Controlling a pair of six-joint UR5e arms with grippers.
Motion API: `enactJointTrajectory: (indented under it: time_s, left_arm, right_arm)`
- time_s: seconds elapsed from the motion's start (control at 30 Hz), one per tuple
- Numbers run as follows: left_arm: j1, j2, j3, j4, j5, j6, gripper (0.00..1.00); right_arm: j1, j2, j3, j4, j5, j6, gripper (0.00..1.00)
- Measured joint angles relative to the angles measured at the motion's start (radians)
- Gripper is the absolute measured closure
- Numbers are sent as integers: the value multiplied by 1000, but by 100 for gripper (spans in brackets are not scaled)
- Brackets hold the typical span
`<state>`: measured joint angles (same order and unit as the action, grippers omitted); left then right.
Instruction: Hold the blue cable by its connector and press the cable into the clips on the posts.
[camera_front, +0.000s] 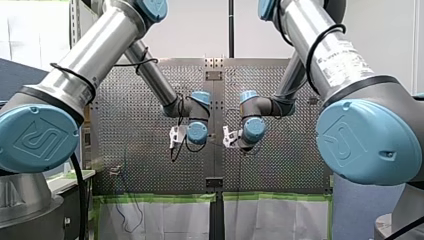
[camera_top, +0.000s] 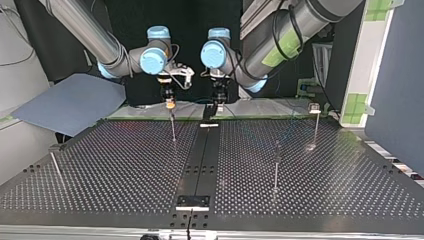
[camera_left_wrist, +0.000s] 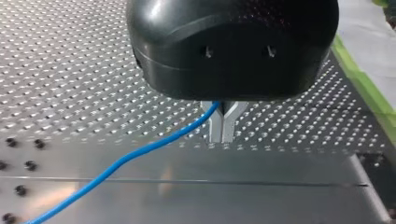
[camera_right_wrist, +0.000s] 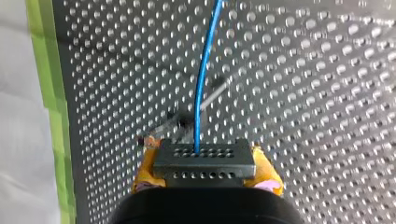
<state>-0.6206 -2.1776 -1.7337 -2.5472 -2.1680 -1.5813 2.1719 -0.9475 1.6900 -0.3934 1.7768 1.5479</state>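
Now — left fingers (camera_left_wrist: 215, 126) clamped on blue cable (camera_left_wrist: 140, 151) | right fingers (camera_right_wrist: 145, 173) clamped on connector (camera_right_wrist: 204, 161) | post (camera_right_wrist: 212, 93) beneath cable

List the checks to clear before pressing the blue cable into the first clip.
1. The connector clamped in my right gripper jaws: ok.
2. The blue cable pinched in my left gripper jaws: ok.
3. Cable lined up over the nearest post and its clip: cannot tell, blurred in the right wrist view.
4. Cable free of snags between the grippers: cannot tell.
5. Both grippers above the table: ok.
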Motion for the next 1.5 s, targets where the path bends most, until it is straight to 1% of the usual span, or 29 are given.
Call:
enactJointTrajectory:
  time_s: [0.1,0.2,0.4,0.57,0.67,0.77,0.93,1.13,1.3,1.4,1.5]
  left_arm:
    - [-9,-15,0,9,1,0,100]
    - [-20,-34,0,24,4,0,100]
    - [-37,-56,0,67,4,-6,100]
    - [-44,-58,0,94,3,-23,100]
    - [-52,-58,0,113,4,-34,100]
    - [-58,-58,0,128,7,-50,100]
    - [-64,-59,1,146,14,-65,100]
    - [-77,-59,1,165,23,-91,100]
    - [-92,-59,1,171,20,-98,100]
    - [-97,-60,12,167,15,-99,100]
    - [-103,-64,33,149,10,-99,100]
  right_arm:
    - [-3,-16,27,-15,24,6,100]
    - [-12,-21,53,-37,33,17,100]
    - [-34,-21,102,-84,34,25,100]
    - [-45,-20,135,-123,23,24,100]
    - [-55,-15,142,-141,8,27,100]
    - [-74,-10,144,-152,-13,33,100]
    - [-116,-4,161,-168,-56,45,100]
    - [-165,-1,171,-191,-106,51,100]
    - [-204,2,171,-210,-145,57,100]
    - [-222,3,171,-221,-169,61,100]
    - [-230,4,171,-229,-195,64,100]
